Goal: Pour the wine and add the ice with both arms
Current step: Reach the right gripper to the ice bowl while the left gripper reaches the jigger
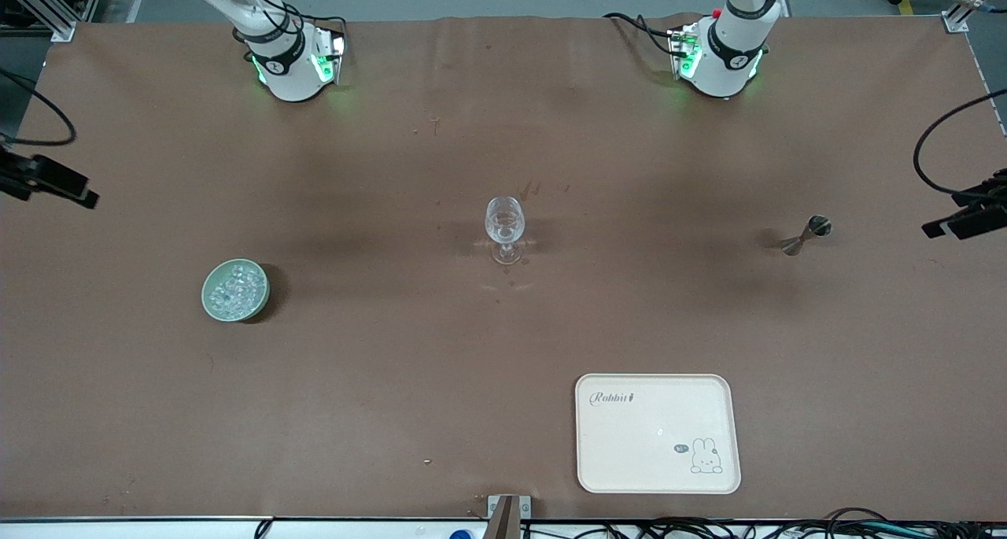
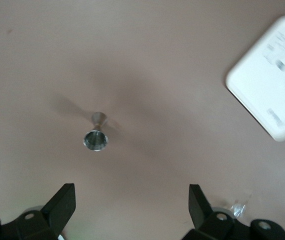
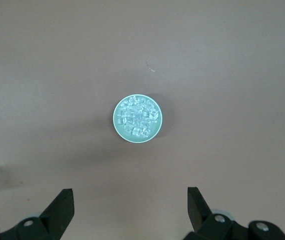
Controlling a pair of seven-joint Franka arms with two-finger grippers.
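A clear stemmed glass (image 1: 504, 228) stands upright at the table's middle. A pale green bowl (image 1: 209, 301) toward the right arm's end holds several clear ice lumps (image 1: 234, 287). My right gripper (image 3: 131, 205) is open and empty, high over the table, with the bowl (image 3: 119, 129) and its ice (image 3: 138, 118) in its wrist view. A small metal jigger (image 1: 805, 234) stands toward the left arm's end. My left gripper (image 2: 132, 205) is open and empty, high over the table near the jigger (image 2: 96, 138). The arms' bases and grippers show in the front view.
A cream tray (image 1: 657, 433) with a rabbit drawing lies nearer the front camera than the glass; it also shows in the left wrist view (image 2: 270, 85). My black grippers with cables (image 1: 47, 181) (image 1: 966, 216) jut in at both ends of the table.
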